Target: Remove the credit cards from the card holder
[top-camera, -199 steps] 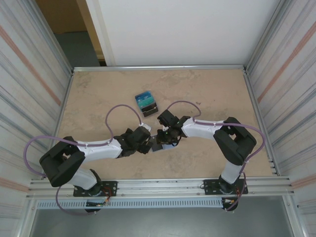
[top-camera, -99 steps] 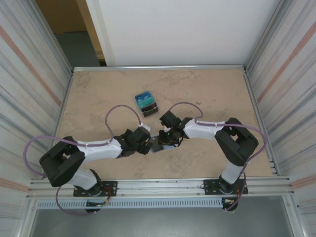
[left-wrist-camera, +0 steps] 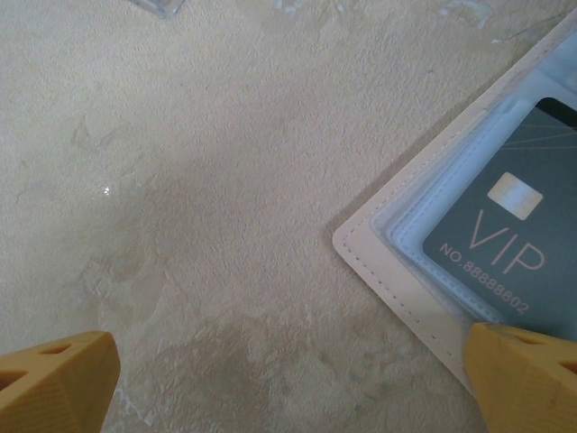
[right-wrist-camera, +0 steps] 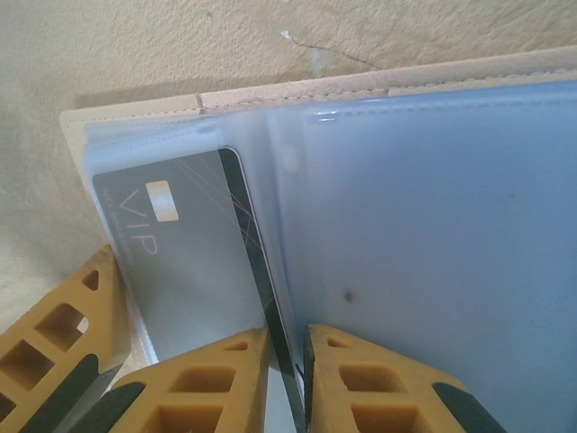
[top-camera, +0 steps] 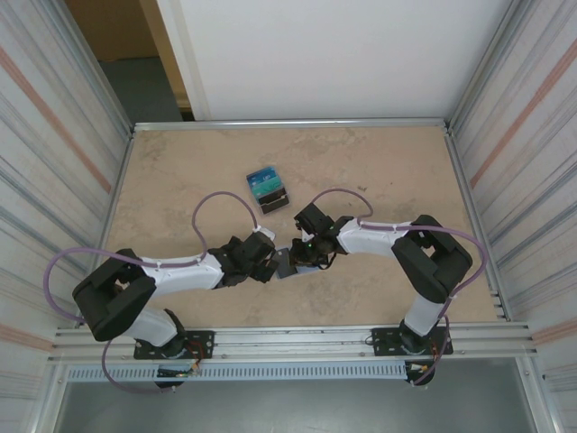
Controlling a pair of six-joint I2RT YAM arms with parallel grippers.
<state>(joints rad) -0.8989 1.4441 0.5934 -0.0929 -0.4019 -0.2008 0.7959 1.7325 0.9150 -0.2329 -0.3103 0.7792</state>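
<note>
The beige card holder [top-camera: 287, 263] lies open on the table between my two grippers, its pale blue clear pockets facing up [right-wrist-camera: 424, 225]. A dark grey credit card [right-wrist-camera: 180, 262] marked VIP sits in its left pocket, one long edge lifted. My right gripper [right-wrist-camera: 288, 338] is part open around that lifted edge, next to the middle fold. My left gripper [left-wrist-camera: 288, 379] is wide open low over the table, with its right fingertip [left-wrist-camera: 527, 374] at the holder's stitched rim [left-wrist-camera: 406, 271] and nothing between its fingers. From above, the two grippers [top-camera: 269, 262] [top-camera: 302, 254] meet over the holder.
A small pile of blue, teal and dark cards [top-camera: 268, 189] lies on the table behind the grippers. Metal rails [top-camera: 288, 124] edge the tabletop, with panel walls on both sides. Bare beige tabletop [left-wrist-camera: 180, 180] spreads left of the holder.
My right wrist has edged slightly nearer and settled over the holder. The left arm and the pile of cards have not moved.
</note>
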